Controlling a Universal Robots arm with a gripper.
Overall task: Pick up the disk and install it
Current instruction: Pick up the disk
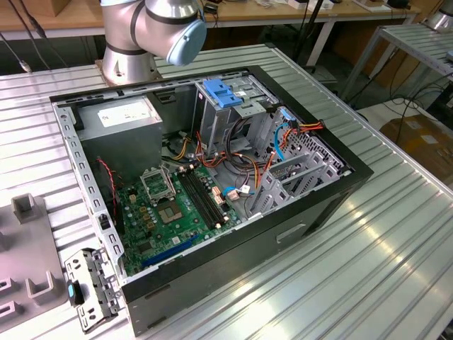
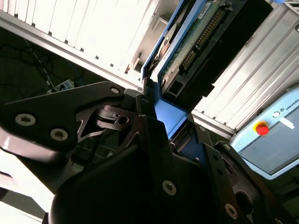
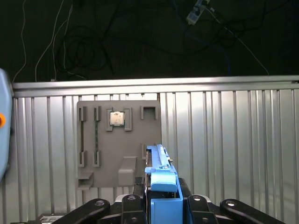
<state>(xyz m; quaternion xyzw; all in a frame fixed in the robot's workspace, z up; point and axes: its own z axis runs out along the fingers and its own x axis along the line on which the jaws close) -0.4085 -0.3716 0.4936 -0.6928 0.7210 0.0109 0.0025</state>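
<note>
The black metal gripper [image 3: 162, 186] is closed tight on the flat silver-black hard disk with blue plastic rails [image 3: 158, 156]. It holds the disk in the air over the ribbed aluminium table [image 3: 233, 140], near a grey plastic fixture tray [image 3: 117, 149].

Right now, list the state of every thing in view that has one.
disk: gripped on edge, hanging over the tray, not in the case.
fingers: shut on the disk.
case: lying on its side, open.
tray: lying flat.
chip: seated in a tray pocket.
</note>
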